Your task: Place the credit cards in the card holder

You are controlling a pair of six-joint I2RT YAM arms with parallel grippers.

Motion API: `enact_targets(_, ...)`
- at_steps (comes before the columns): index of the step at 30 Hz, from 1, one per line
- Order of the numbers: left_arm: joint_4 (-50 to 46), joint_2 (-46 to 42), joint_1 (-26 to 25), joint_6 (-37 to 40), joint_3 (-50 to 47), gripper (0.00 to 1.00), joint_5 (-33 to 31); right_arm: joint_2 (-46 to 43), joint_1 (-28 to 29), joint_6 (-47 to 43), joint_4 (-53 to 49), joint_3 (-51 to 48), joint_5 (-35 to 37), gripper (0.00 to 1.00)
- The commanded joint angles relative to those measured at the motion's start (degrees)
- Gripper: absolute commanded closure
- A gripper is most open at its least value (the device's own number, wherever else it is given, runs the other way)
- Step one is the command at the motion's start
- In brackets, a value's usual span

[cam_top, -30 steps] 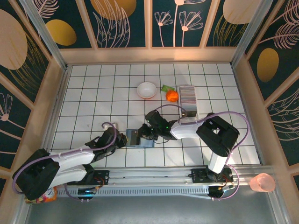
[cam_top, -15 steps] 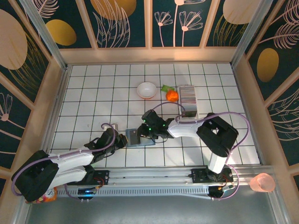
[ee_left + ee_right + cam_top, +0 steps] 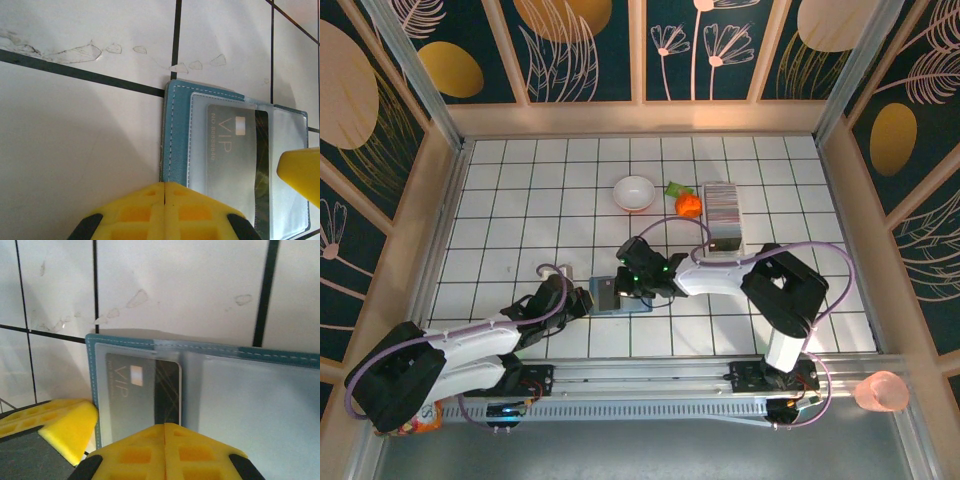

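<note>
The teal card holder (image 3: pixel 620 297) lies open and flat on the white tiles. A dark VIP card (image 3: pixel 232 152) sits mostly inside its clear left pocket (image 3: pixel 140 390), with the black end still showing. My left gripper (image 3: pixel 586 299) is shut, its tip (image 3: pixel 165 185) at the card holder's outer left edge (image 3: pixel 177 130). My right gripper (image 3: pixel 629 286) is shut too, its tip (image 3: pixel 165 426) over the card's near edge with nothing between the fingers. The remaining credit cards (image 3: pixel 722 212) stand as a striped grey-white stack at the back right.
A white bowl (image 3: pixel 634 192) and an orange toy with a green top (image 3: pixel 687 204) sit behind the card holder. Wooden walls (image 3: pixel 433 220) ring the tiled table. A pink cup (image 3: pixel 882 392) stands outside, at the front right.
My right gripper has stayed over the card holder and closed a little further. The dark card now lies further into the left pocket. The left gripper has stayed at the holder's edge.
</note>
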Motion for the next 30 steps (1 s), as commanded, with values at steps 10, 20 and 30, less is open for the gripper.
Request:
enact_targets(10, -4.5, 1.9, -0.4, -0.4, -2.0, 0.96, 3.5, 2.2, 1.4, 0.2, -4.0, 1.3, 3.1, 0.87)
enact_targets(20, -3.7, 2.5, -0.5, -0.7, -2.1, 0.97, 4.0, 3.6, 2.3, 2.6, 3.2, 1.0, -1.0, 0.87)
enact_targets(30, -3.8, 2.5, -0.5, -0.5, -2.3, 0.97, 3.9, -0.6, 2.5, 4.3, 11.2, -2.4, -1.7, 0.87)
